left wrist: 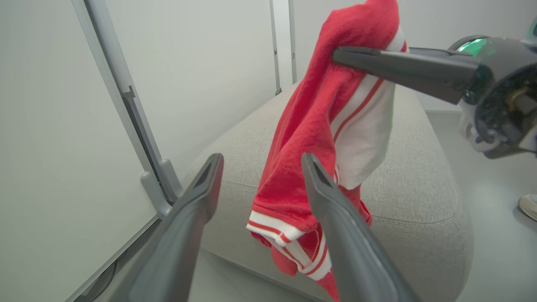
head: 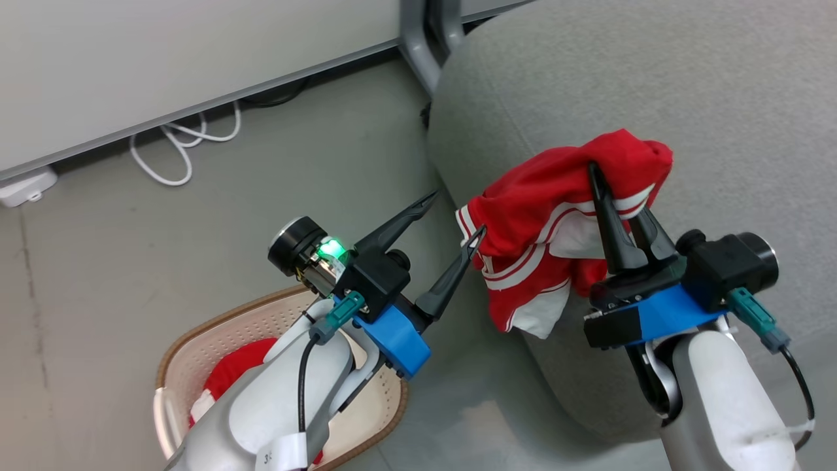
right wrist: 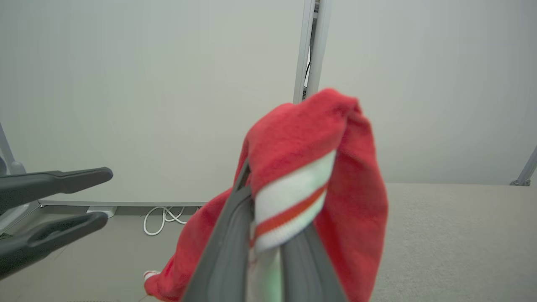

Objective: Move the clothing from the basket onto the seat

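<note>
My right gripper [head: 609, 186] is shut on a red garment with white stripes [head: 543, 216], which hangs over the rounded front edge of the grey seat [head: 654, 78]. In the right wrist view the cloth [right wrist: 306, 134] drapes over my fingers [right wrist: 235, 243]. My left gripper [head: 459, 212] stands open, empty, just left of the garment's hem. From the left wrist the garment [left wrist: 302, 126] hangs between and beyond my open left gripper [left wrist: 262, 158]. The cream basket [head: 196, 327] sits at the lower left with more red clothing [head: 235, 369] inside, partly hidden by my left forearm.
Grey floor lies between basket and seat. White cables [head: 183, 140] and a power strip [head: 23, 186] lie along the wall panel at the back. A grey metal partition leg [head: 425, 46] stands by the seat's far corner.
</note>
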You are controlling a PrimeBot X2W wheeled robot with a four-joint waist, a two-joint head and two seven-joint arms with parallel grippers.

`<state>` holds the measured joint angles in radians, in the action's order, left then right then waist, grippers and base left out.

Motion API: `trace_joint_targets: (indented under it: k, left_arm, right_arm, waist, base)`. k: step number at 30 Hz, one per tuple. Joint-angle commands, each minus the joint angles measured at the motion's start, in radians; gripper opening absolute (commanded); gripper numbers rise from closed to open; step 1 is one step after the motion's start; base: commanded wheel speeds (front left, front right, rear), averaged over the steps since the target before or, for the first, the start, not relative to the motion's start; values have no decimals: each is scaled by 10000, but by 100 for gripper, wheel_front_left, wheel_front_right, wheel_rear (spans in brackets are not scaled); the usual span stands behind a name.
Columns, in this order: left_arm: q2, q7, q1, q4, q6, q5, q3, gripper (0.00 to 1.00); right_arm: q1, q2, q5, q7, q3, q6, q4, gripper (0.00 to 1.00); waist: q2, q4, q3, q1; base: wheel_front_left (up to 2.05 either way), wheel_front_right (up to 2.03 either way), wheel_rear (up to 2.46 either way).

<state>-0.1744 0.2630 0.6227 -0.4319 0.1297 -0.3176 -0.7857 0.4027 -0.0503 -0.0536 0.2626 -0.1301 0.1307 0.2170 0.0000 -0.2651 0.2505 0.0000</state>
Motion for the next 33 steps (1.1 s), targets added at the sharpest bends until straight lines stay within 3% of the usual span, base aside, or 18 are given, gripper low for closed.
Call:
trace_joint_targets:
  k: [1,9,20,27,33]
  left_arm:
    - [-44,29,-106,43,6,21,-47,100]
    - [-38,29,-178,81,7,3,-392,100]
    - [-132,29,-53,197,7,2,-460,100]
    - [-319,28,435,409,7,152,-531,100]
    - [-636,-84,1238,723,7,281,-744,100]
  right_arm:
    - [-242,3,-5,34,76,1,-205,0]
    - [-958,3,-114,34,494,1,-823,0]
    - [-906,1,-90,36,711,1,-1326,0]
    - [634,-2,2,36,1384,1,-1808,0]
    - [2878,-178,254,34,2574,1,-2242,0]
  waist:
    - [0,-393,38,0]
    - [0,-1031,123,0]
    - [0,-1117,130,0]
    - [0,-917,908,0]
    - [0,-616,2295,0]
  base:
    - [0,0,0]
    - [0,0,0]
    - [0,0,0]
    - [0,0,0]
    - [0,0,0]
